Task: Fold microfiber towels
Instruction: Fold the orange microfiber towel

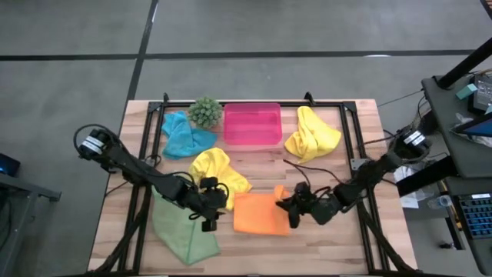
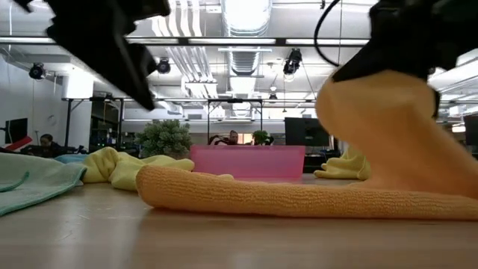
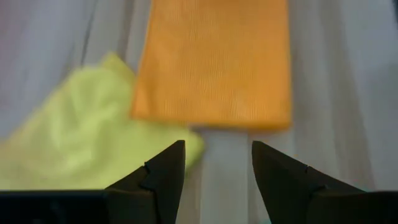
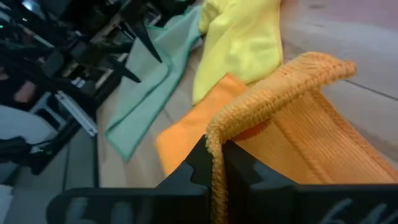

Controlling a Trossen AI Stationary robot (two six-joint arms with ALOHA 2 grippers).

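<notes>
The right gripper (image 1: 291, 206) is clenched on the raised right edge of the orange towel (image 1: 260, 213), the hem pinched between its 2 fingers (image 4: 239, 171) and the cloth arching up from the table (image 1: 307, 248) as seen in the low view. Directly beside it, across the orange towel, the left gripper (image 1: 209, 218) hovers with its jaws parted and nothing between them; its fingers (image 3: 163, 174) stand apart above bare wood, just short of the orange towel's near edge. Below that gripper's outer side lies the light green towel (image 1: 182, 228), spread flat toward the table's front left. Just beyond the 2 grippers sits a crumpled yellow towel (image 1: 217, 170), its corner meeting the orange towel. Farther off, the teal blue towel (image 1: 183, 135) lies bunched near the back left, beside the spiky green plant (image 1: 205, 112). The pink tray (image 1: 252, 125) stands at the back centre, and the second yellow towel (image 1: 312, 135) lies heaped just past its right side.
</notes>
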